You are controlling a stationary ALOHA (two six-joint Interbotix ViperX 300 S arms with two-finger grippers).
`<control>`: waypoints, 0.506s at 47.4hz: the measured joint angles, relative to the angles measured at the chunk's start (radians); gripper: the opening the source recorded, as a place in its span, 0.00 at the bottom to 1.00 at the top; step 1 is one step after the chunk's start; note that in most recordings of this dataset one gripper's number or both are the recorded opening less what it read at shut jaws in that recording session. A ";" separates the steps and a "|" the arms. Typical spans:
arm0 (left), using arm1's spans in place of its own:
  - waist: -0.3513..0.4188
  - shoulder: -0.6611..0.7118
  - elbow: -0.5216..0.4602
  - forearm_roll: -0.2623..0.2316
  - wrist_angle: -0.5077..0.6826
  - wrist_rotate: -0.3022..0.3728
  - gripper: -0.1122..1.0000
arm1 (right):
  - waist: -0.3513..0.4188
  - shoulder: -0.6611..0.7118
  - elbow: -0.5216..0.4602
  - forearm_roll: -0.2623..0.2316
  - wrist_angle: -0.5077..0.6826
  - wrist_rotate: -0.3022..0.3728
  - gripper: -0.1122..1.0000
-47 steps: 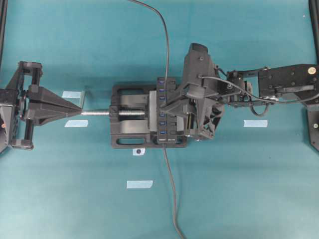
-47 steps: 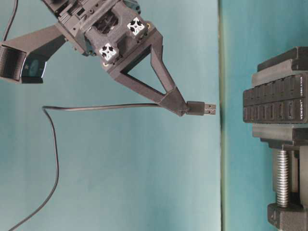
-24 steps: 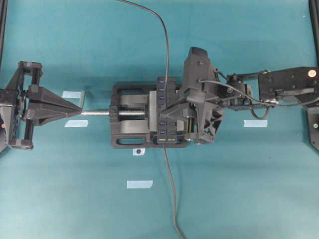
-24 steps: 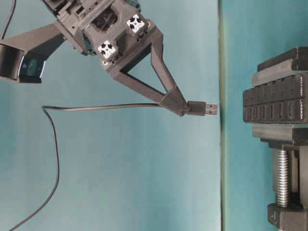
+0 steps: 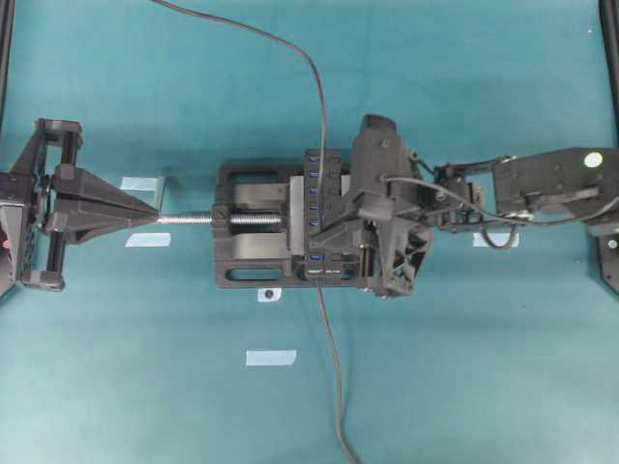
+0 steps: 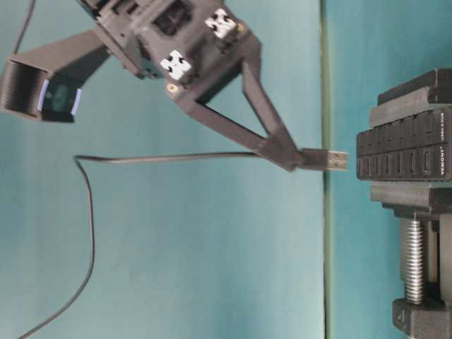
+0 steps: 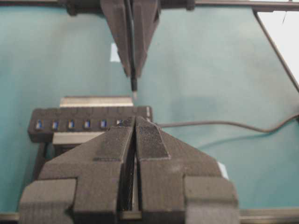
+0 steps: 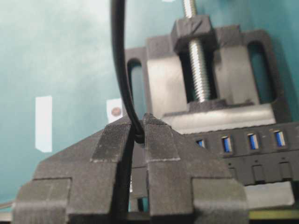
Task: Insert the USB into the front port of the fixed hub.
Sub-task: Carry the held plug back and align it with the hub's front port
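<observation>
Alignment is the step in hand: the right gripper (image 6: 300, 159) is clenched on the black body of the USB plug (image 6: 326, 159), whose metal tip points at the fixed hub (image 6: 404, 153) and sits just short of its port face, not yet touching in the table-level view. The hub is clamped in the black vise (image 5: 253, 251), which stands near the middle of the teal tabletop (image 5: 464, 387); its row of blue ports faces up toward the overhead camera. From above, the gripper hangs over the half of the hub toward the bottom edge of that view, where the front port appears to be, though the tool body hides the exact port.

Judging from this, the next move calls for a short, straight push along the plug's axis, with the plug kept square to the port; any tilt would likely catch the metal shell on the port rim.

The cable (image 5: 319, 116) trails from the plug toward the top edge of the overhead view with slack, so it should not drag. The left gripper (image 5: 145, 215) is closed and empty, well apart beyond the vise screw (image 5: 189, 219), leaving open room around the hub on the right arm's side.
</observation>
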 measured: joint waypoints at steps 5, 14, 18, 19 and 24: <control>0.000 0.000 0.000 0.000 -0.002 -0.006 0.10 | 0.005 0.018 0.000 -0.002 -0.006 0.000 0.12; -0.006 0.000 0.002 0.000 -0.002 -0.011 0.10 | 0.006 0.052 0.000 0.000 -0.008 0.000 0.12; -0.009 0.000 0.003 0.000 -0.002 -0.015 0.10 | 0.008 0.060 0.000 -0.002 -0.009 0.000 0.12; -0.009 0.000 0.003 0.000 -0.002 -0.015 0.10 | 0.008 0.061 0.000 0.000 -0.009 0.000 0.12; -0.012 0.000 0.009 0.000 -0.002 -0.015 0.10 | 0.009 0.069 0.000 0.000 -0.009 0.000 0.12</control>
